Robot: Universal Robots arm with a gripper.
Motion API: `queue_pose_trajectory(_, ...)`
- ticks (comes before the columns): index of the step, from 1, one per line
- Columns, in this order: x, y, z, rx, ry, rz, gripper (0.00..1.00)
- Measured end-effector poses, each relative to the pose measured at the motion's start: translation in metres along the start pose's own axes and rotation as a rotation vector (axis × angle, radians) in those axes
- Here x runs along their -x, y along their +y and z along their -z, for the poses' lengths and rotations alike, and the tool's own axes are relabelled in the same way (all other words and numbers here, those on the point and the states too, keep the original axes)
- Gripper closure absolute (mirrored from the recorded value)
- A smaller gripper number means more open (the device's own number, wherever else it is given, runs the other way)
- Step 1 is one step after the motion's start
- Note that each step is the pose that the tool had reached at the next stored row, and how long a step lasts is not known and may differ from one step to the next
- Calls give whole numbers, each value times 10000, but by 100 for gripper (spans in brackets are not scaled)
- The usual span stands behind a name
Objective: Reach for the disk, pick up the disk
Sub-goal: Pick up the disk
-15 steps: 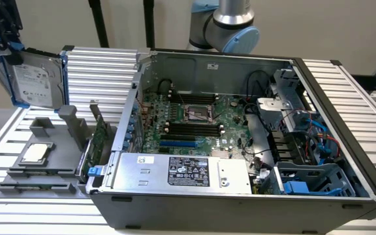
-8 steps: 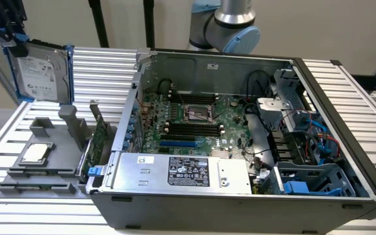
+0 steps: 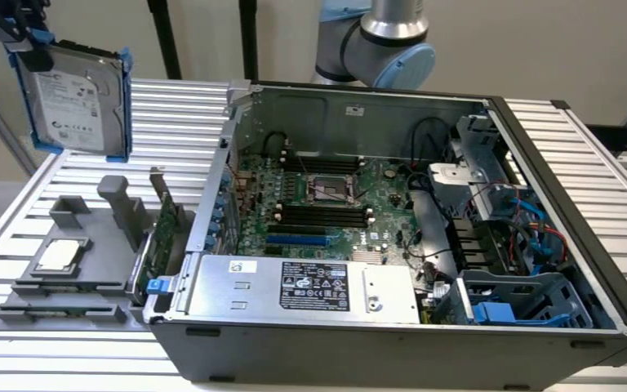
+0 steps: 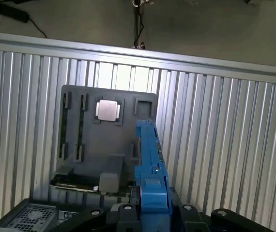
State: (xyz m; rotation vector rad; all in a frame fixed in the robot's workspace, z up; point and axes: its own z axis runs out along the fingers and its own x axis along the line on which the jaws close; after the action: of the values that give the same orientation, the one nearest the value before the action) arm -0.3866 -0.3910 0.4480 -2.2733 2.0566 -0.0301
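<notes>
The disk [image 3: 74, 94] is held in the air at the upper part of the exterior view's left, well clear of the table [image 3: 172, 106]. It is hung nearly upright, with its white printed label turned toward the camera and its bright blue frame seen along both long edges. The hand [image 3: 30, 45] is clamped on the disk's upper end, and nothing else touches the disk.

Below the disk, a grey tray [image 3: 74, 261] is laid on the ribbed table, and a small square chip [image 3: 58, 255] is seated in one of its pockets. Just beside the tray, toward the exterior view's right, an open computer case [image 3: 379, 347] is placed on its side, with the motherboard exposed and a silver box [image 3: 313, 286] with a black label fitted along its near edge. A joint of the arm [image 3: 384, 37] is seen behind the case.

In the wrist view, the disk [image 4: 150, 159] is seen edge-on as a blue strip gripped in the hand [image 4: 152, 212]. Beyond it, the grey tray [image 4: 87, 140] and the square chip [image 4: 107, 110] are seen resting on the table [image 4: 225, 135].
</notes>
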Motion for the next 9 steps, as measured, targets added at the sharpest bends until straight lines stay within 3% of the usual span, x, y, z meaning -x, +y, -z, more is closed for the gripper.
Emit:
queue_pose_trajectory(5, -32, -173, 177, -9, -104, 26, 67)
queue_pose_trajectory(9, -80, -361, 283, -19, -198, 22, 67)
